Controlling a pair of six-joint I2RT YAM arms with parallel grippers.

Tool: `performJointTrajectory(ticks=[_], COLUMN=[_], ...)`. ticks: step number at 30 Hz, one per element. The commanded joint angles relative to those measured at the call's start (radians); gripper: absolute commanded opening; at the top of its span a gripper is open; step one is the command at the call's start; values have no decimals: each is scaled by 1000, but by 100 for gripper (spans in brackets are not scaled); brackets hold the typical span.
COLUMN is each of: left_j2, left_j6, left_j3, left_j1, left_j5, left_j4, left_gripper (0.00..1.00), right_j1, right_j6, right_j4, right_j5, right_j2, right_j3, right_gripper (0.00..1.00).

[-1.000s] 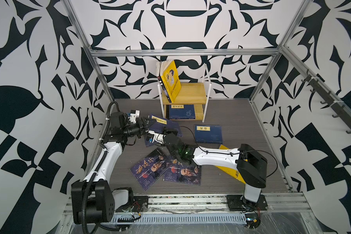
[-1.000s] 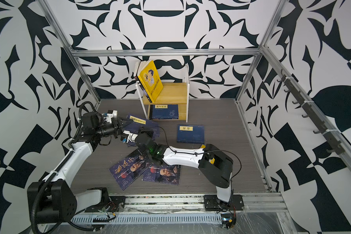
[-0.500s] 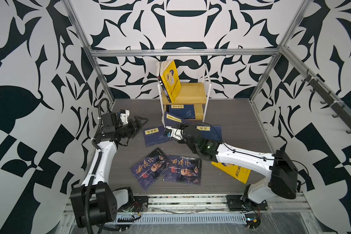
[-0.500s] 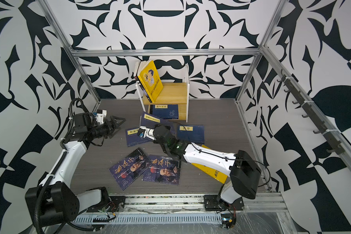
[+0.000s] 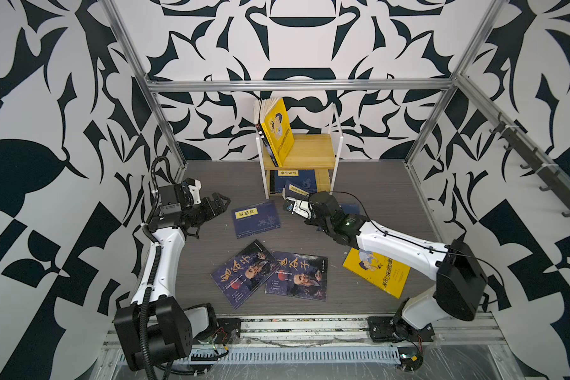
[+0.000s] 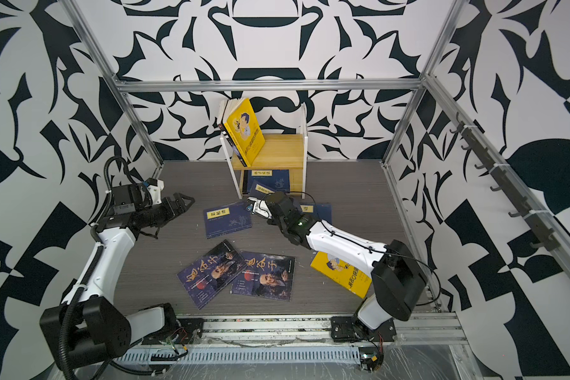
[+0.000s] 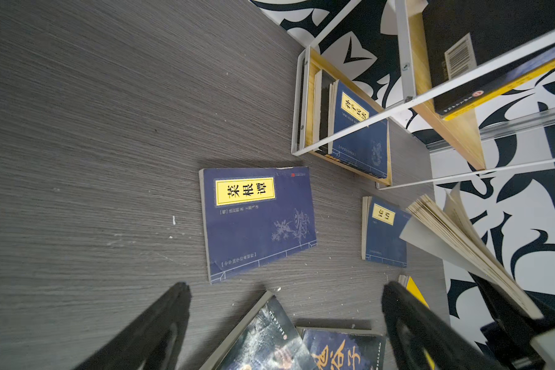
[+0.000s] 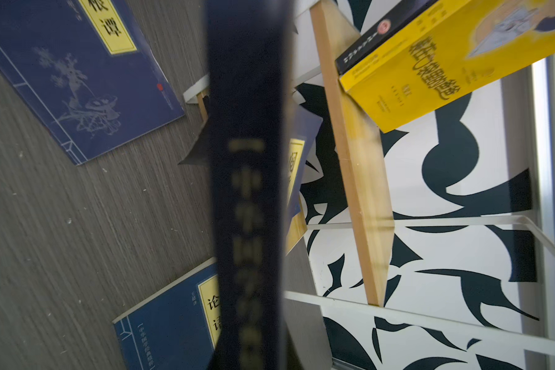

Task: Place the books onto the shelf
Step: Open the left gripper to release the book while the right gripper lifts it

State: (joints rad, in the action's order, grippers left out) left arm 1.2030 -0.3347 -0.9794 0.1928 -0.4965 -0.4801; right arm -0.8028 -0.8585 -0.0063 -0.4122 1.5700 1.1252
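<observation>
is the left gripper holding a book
No, the left gripper stands open and empty beside the navy book lying flat on the table.

Wooden shelf [image 5: 313, 153], yellow book [image 5: 277, 126] leaning on top, navy book [image 5: 256, 218] flat in front, another navy book [image 5: 295, 190] raised

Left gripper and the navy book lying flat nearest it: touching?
Apart. The left wrist view shows the left gripper open, with bare floor between its fingers and the navy book. In both top views a strip of floor separates them too.
</observation>
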Motion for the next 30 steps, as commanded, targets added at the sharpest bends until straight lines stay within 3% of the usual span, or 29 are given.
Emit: performJointTrajectory(ticks=[1, 7, 14, 18, 23, 27, 30], left_j2=[-16, -15, -1, 9, 18, 34, 42], left_j6=[29, 64, 233, 275, 232, 203, 201], left_j3=[-19, 23, 59, 33, 50, 42, 68], left_j1=[7, -17, -112, -174, -215, -262, -294], left_j5=[4, -123, -201, -229, -246, -272, -272], left_j4=[-27, -16, -33, -70, -32, -19, 1], left_gripper=[97, 96, 96, 99, 100, 89, 87], right_j1=[17, 26, 26, 26, 8, -48, -71], right_j6=[-8, 106, 342, 448, 544, 523, 525], right_j4=[80, -68, -282, -300, -288, -304, -314], right_j5=[36, 152, 405, 445, 482, 420, 405], right_j2=[30, 75, 49, 26, 7, 21, 34], right_j3=[69, 197, 327, 336, 334, 337, 347], right_gripper=[0, 0, 0, 0, 0, 0, 0])
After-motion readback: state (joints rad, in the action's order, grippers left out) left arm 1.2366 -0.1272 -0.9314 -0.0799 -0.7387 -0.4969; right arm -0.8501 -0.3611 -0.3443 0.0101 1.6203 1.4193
